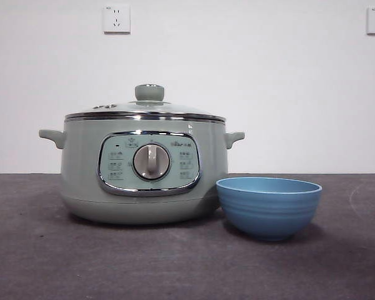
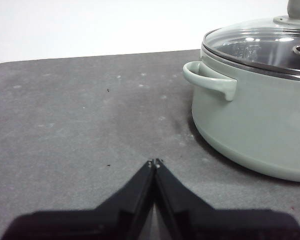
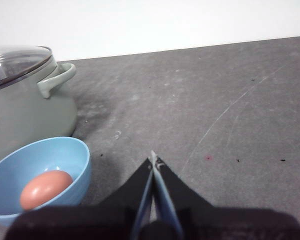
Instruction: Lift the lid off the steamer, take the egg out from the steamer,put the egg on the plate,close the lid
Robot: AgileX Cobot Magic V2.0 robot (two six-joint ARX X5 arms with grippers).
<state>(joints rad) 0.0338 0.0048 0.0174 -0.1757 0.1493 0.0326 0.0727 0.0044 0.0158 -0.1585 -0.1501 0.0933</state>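
Egg [image 3: 45,189] lies in plate [image 3: 65,152]; steamer [image 1: 144,172] lidded.

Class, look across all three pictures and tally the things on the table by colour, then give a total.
Green: 1, the steamer
Clear glass: 1, the lid
Blue: 1, the plate
Brown: 1, the egg
Total: 4

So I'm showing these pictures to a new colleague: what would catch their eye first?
The big pale green steamer dominates the front view, its glass lid seated on top. Close beside it on the dark table stands the small blue plate, really a bowl, and the right wrist view shows a brown egg lying in it. Both grippers, left gripper and right gripper, rest shut and empty away from the pot.
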